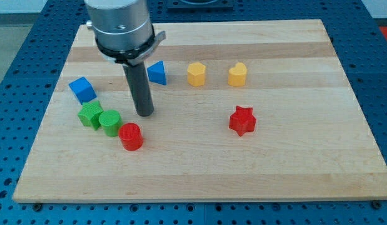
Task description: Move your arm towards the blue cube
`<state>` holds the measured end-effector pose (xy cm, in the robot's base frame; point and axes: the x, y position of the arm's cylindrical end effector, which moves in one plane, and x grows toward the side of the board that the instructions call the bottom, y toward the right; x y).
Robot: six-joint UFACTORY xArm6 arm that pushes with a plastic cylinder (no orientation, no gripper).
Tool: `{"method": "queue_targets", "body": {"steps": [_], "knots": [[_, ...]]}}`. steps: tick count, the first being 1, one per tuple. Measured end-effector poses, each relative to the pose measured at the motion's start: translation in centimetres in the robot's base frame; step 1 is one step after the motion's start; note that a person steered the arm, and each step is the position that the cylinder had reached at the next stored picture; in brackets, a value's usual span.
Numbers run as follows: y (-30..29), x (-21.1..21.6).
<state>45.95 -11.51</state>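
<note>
On the wooden board (293, 175) we rest my tip (144, 114), a bare rod clamped on nothing, just right of the green cylinder (109, 122) and above the red cylinder (130, 136). Our target, the blue cube (82, 89), sits at the far left, so we judge a leftward slide past the green star-like block (90, 114).

my tip (144, 113) right of blue cube (82, 89), apart

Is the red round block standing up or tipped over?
Standing up. The red cylinder shows its flat round top facing upward, with its side going straight down to the board. My tip isn't touching it.
</note>
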Motion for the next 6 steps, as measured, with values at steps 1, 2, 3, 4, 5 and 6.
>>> {"method": "queue_targets", "body": {"steps": [1,2,3,4,5,6], "knots": [[-2.0,-0.5],[-4.3,-4.6],[-6.6,-9.3],[-9.6,-9.7],[-11.7,-9.2],[-11.8,-9.9]]}}
